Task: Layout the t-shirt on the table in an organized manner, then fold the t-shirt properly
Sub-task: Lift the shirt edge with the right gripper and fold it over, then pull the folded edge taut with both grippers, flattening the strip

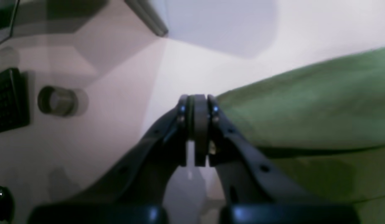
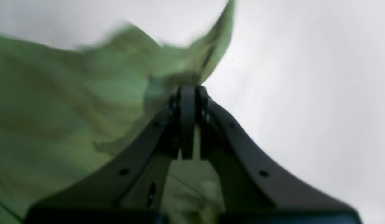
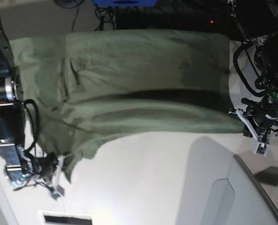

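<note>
Right now your plain olive-green cotton t-shirt (image 3: pixel 129 79) lies spread across the far half of the big smooth white table (image 3: pixel 167 183), with its long way running from left to right in the base view. On the left side of that view, your right gripper (image 2: pixel 189 93) has its two black fingers pressed tight together, and the wrist picture shows green cloth bunched right at the tips, so it looks like it is pinching a corner of the shirt near the sleeve end. On the right side of that view, your left gripper (image 1: pixel 197 102) is squeezed closed too. It sits just beside the straight edge of the shirt, and you cannot tell from the blurry picture if any cloth is caught in it. The thing to watch is this: the shirt lies between your two arms, and each arm is next to one short end. The near edge still curls and sags on the left, so the shirt is not flat yet. I think your next move should carry the two ends toward the far side of the table, keeping them about as far apart.
</note>
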